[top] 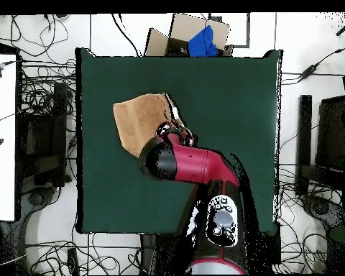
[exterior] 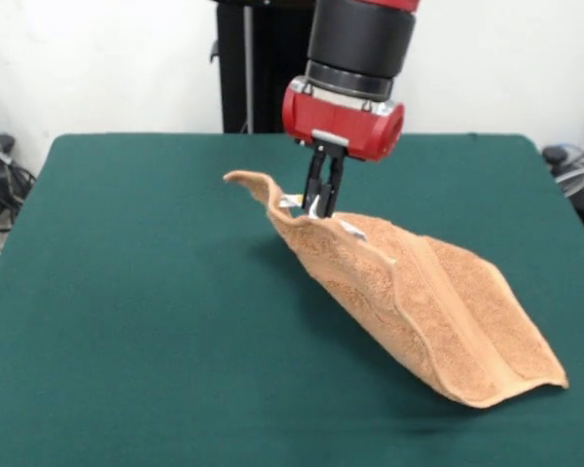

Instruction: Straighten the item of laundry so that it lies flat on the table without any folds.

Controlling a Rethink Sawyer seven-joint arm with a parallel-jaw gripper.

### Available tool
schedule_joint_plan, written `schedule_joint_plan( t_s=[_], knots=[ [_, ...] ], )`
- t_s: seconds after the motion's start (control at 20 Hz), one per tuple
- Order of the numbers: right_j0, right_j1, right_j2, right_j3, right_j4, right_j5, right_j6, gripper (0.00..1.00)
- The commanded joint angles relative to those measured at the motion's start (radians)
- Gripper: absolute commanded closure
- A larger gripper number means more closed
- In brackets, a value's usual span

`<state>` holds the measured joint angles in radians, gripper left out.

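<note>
Towel (exterior: 419, 302) hangs from the gripper (exterior: 323, 199), whose fingers are pinched tight on its top edge near the white tag. The low end rests on the green table (exterior: 127, 292), near right. Lifting probably lets folds fall open.

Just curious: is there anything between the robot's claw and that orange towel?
Nothing: in the front view the gripper is shut on the towel, pinching its raised edge directly above the table.

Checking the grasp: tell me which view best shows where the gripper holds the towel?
The front view: the gripper pinches the towel at its raised edge. Overhead, the arm covers that spot.
</note>
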<state>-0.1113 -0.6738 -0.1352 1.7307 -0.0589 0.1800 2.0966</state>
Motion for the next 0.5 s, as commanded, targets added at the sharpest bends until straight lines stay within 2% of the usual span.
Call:
schedule_joint_plan(
  t_s=[0.05,0.5],
  knots=[
    [0.025,-0.050,-0.006,0.113,-0.040,0.123,0.064,1.00],
    [-0.001,-0.168,0.006,0.194,-0.046,0.182,0.027,1.00]
  ],
)
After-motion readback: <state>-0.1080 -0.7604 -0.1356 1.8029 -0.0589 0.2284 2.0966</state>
